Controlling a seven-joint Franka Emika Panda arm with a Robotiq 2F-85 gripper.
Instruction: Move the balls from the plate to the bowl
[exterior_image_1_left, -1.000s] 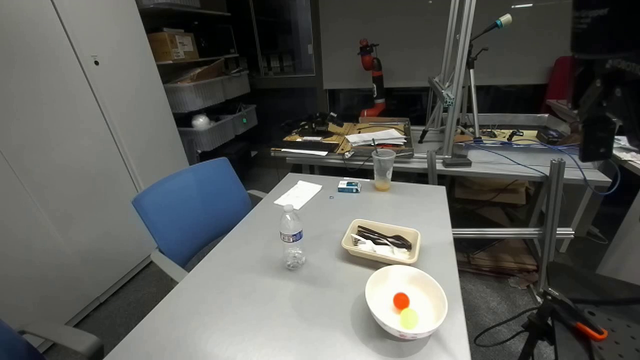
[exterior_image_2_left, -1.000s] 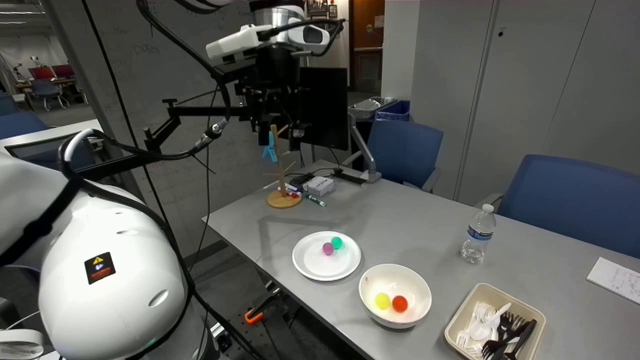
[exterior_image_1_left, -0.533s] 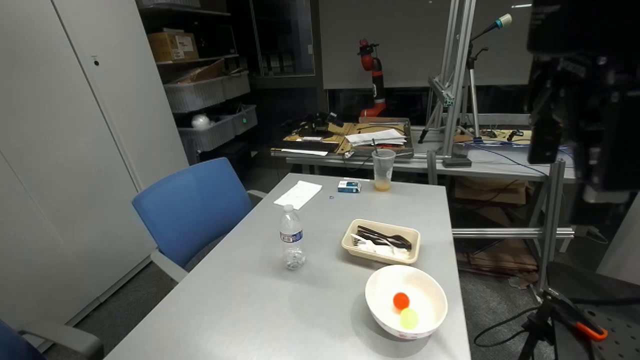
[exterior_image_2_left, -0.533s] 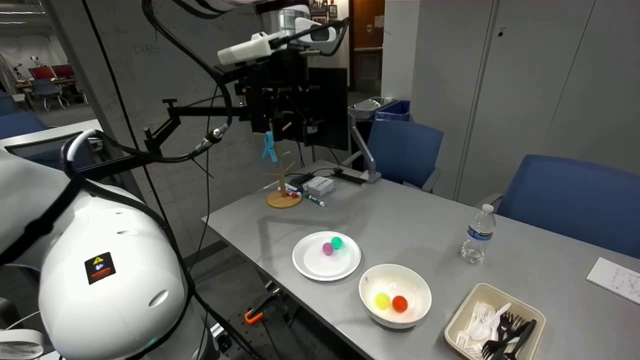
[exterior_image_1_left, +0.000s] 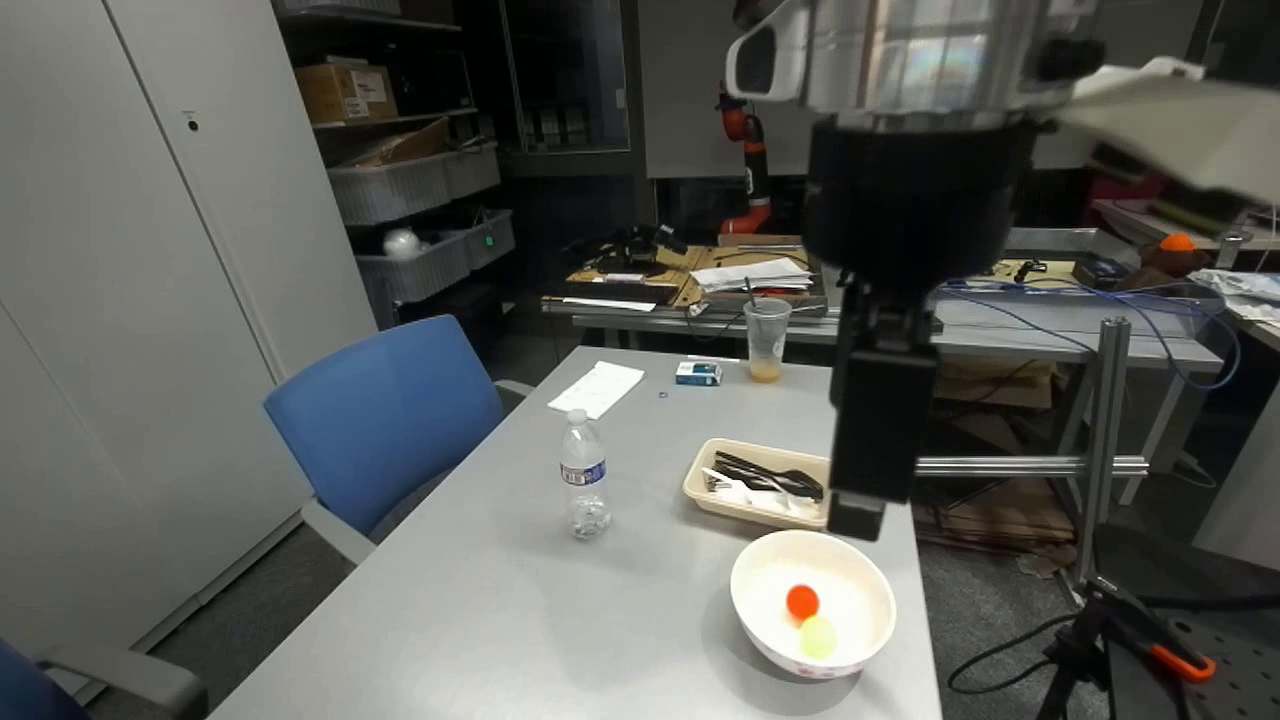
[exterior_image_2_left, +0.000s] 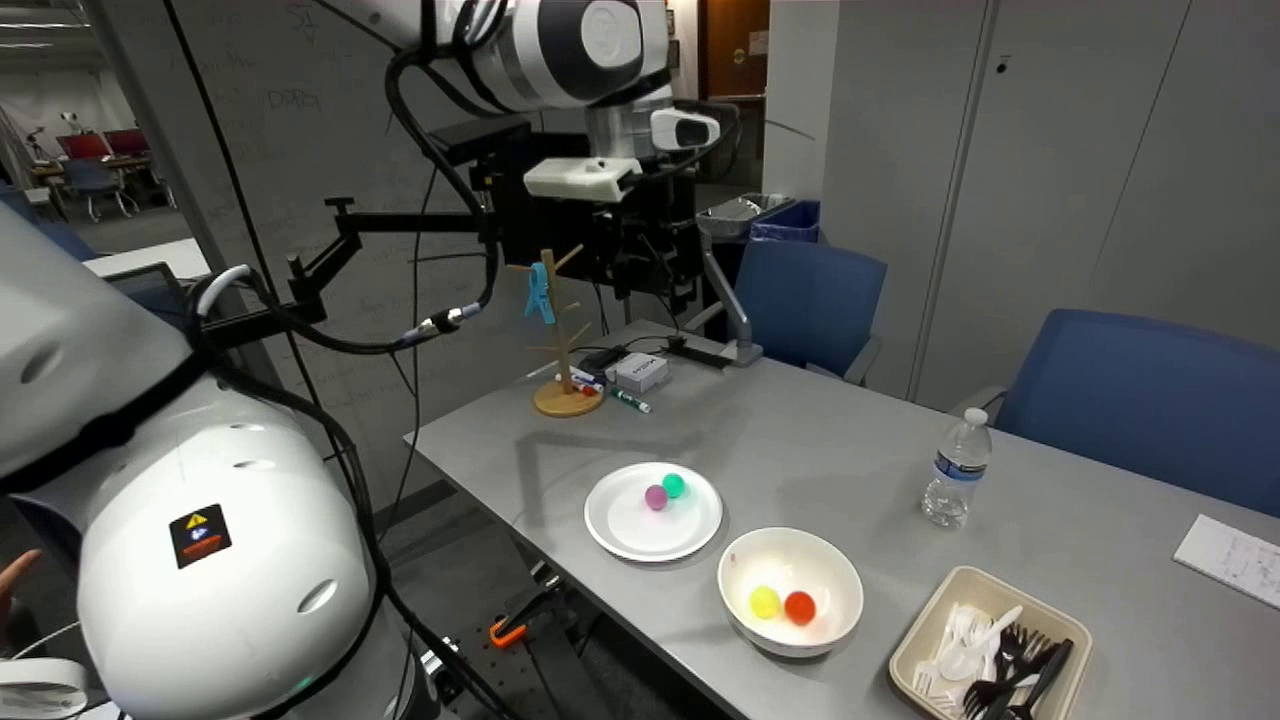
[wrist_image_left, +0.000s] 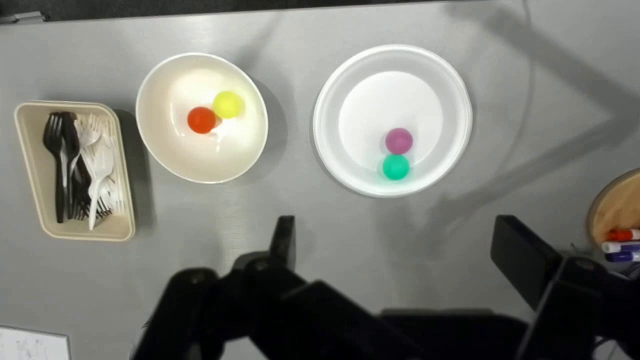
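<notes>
In an exterior view a grey cabinet (exterior_image_1_left: 80, 350) fills the left of the frame, with a blue chair (exterior_image_1_left: 385, 410) before it, and a red and black robot arm (exterior_image_1_left: 740, 125) stands in the background at the upper middle. The grey table (exterior_image_1_left: 480, 610) occupies the lower middle. On it a bottle (exterior_image_1_left: 583, 475) stands upright, to the left of a tray (exterior_image_1_left: 745, 510) with black and white cutlery (exterior_image_1_left: 795, 484) inside. A cup (exterior_image_1_left: 767, 335), a small box (exterior_image_1_left: 697, 374) and a paper (exterior_image_1_left: 597, 390) are at the far end.

In the wrist view the bowl (wrist_image_left: 170, 150) is at the upper left, near the tray. Inside it are the orange ball (wrist_image_left: 201, 120) and the yellow ball (wrist_image_left: 228, 104), very close together; whether they touch, I cannot tell. The plate (wrist_image_left: 370, 100) lies at the upper middle, apart from the bowl. On its lower half are the purple ball (wrist_image_left: 399, 141) and the green ball (wrist_image_left: 395, 167), which seem to touch each other. At the right edge one sees part of a wooden stand (wrist_image_left: 625, 207), with markers (wrist_image_left: 621, 246) at its foot.

The gripper (wrist_image_left: 395, 239) points down, well above the table. Its fingers (wrist_image_left: 525, 260), in the lower part of the wrist view, are spread wide and hold nothing; between the tips only the table shows.
</notes>
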